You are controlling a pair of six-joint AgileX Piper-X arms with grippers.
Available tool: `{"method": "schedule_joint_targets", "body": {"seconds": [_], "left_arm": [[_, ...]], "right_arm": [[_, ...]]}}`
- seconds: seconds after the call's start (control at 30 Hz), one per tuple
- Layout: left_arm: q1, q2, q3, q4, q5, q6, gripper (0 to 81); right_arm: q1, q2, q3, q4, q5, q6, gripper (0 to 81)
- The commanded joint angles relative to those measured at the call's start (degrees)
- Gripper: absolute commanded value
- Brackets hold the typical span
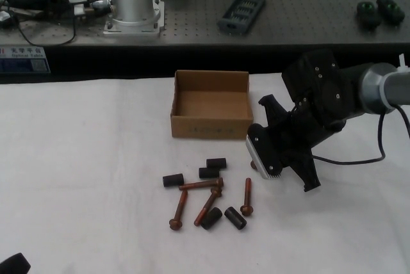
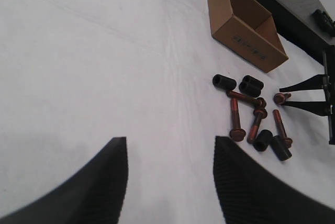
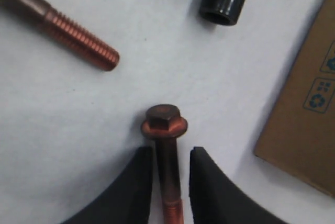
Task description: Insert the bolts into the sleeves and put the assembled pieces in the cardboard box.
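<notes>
The white cloth-covered desk (image 1: 83,159) carries every part. The open-topped brown cardboard box (image 1: 211,127) holds no assembled piece, so we reckon the task has barely begun. Our left pincer (image 2: 168,140) hangs over bare cloth with its fingers spread wide and nothing between them. Our right pincer (image 3: 170,153) straddles the shank of one copper-coloured flanged bolt (image 3: 163,119) near the box. A sliver of gap shows, so we judge it unclamped. The other bolts (image 1: 247,196) and the short black cylindrical sleeves (image 1: 172,180) lie loose, none mated.
</notes>
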Motion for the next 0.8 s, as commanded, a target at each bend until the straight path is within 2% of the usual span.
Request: {"method": "schedule_joint_targets", "body": {"seconds": [0.0,0.53,0.63,0.7,0.77], "left_arm": [[0.13,0.00,-0.64,-0.28,-0.72,-0.58,37.5],[0.13,0.00,-0.64,-0.28,-1.21,-0.58,37.5],[0.13,0.00,-0.64,-0.28,-1.65,-0.58,37.5],[0.13,0.00,-0.64,-0.28,-1.65,-0.58,37.5],[0.13,0.00,-0.64,-0.28,-1.65,-0.58,37.5]], "right_arm": [[0.11,1.02,-0.29,2.27,0.12,-0.47,21.1],[0.11,3.37,-0.29,1.84,0.63,-0.97,21.0],[0.11,3.37,-0.29,1.99,0.62,-1.77,13.6],[0.11,3.37,-0.29,1.99,0.62,-1.77,2.4],[0.11,3.37,-0.29,1.99,0.75,-1.77,1.9]]}}
